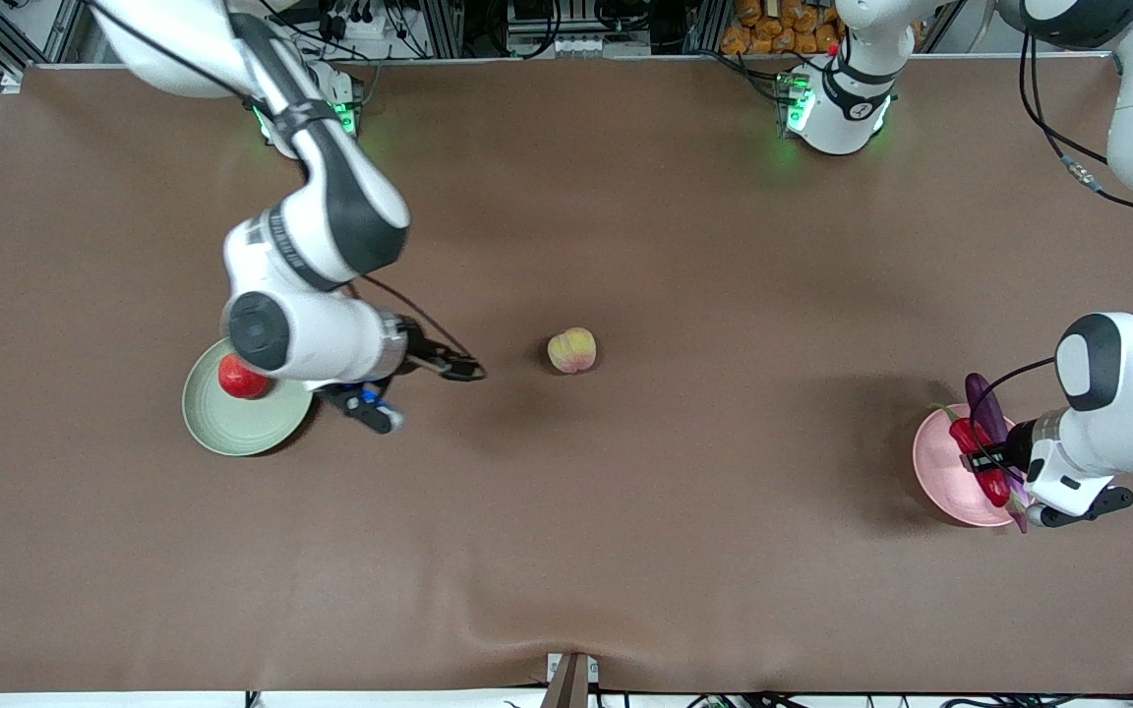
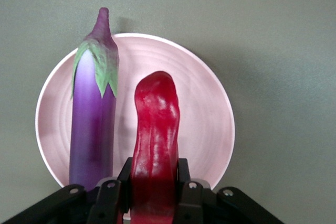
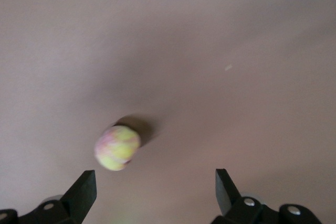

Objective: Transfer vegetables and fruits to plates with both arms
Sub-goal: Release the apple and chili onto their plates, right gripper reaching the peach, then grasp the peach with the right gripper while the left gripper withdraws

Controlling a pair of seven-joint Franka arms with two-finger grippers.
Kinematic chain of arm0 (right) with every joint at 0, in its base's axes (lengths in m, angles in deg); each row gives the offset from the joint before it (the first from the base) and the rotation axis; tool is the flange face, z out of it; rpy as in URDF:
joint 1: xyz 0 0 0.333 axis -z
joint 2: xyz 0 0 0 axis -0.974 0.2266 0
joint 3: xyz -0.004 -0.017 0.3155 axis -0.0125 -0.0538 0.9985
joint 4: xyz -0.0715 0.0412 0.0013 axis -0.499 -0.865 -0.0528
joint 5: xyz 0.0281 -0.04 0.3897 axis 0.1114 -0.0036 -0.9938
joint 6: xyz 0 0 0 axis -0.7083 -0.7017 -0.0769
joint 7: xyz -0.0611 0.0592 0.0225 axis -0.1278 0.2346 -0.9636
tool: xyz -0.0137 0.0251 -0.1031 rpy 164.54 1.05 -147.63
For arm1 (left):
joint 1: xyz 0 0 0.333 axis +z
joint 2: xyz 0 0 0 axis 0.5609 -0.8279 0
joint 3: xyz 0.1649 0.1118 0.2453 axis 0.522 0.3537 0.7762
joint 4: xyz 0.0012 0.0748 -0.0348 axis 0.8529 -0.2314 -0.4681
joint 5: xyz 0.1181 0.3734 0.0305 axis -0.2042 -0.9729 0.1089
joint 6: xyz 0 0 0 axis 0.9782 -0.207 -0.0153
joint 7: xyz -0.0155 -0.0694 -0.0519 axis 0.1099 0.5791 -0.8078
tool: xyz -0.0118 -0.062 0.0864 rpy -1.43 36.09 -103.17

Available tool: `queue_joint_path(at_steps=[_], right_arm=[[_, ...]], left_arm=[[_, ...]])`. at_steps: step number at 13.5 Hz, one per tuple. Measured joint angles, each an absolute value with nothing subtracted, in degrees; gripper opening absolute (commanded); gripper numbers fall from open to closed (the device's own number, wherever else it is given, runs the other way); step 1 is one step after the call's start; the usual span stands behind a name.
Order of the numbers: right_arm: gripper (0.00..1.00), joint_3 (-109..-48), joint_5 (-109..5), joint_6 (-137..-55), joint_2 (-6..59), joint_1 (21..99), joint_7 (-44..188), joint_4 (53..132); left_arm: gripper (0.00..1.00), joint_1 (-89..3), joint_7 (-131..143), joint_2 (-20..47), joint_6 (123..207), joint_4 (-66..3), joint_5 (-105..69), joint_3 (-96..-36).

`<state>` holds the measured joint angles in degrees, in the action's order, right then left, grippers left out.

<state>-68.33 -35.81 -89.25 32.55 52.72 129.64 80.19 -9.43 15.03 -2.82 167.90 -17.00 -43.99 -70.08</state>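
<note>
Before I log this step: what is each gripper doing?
Left gripper: letting go of the chili pepper, over the pink plate.
Right gripper: open, empty, above the table.

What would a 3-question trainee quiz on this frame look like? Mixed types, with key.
1. True or false: the left gripper is letting go of the chili pepper over the pink plate.
2. Which item is not yet on a plate? A) eggplant B) peach C) pomegranate
3. Fill in: the right gripper is ____, over the table between the green plate and the peach.

Key:
1. True. Its fingers are opening around the pepper's middle.
2. B. The peach sits on the bare table near the middle; the eggplant lies on the pink plate, the pomegranate on the green plate.
3. open
</note>
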Motion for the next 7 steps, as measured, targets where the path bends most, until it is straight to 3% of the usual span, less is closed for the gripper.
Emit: queue_joint_path(at_steps=[1,7], right_arm=[[1.0,-68.3,-36.3,-91.0,33.4,50.5,132.6,80.2],[1.0,-68.4,-36.7,-104.3,40.3,40.0,145.8,80.2]], left_arm=[[1.0,-9.1,14.4,-2.8,167.9,-17.0,-44.0,-70.1],[1.0,-8.2,14.2,-2.8,168.1,-16.4,-42.8,-70.3]])
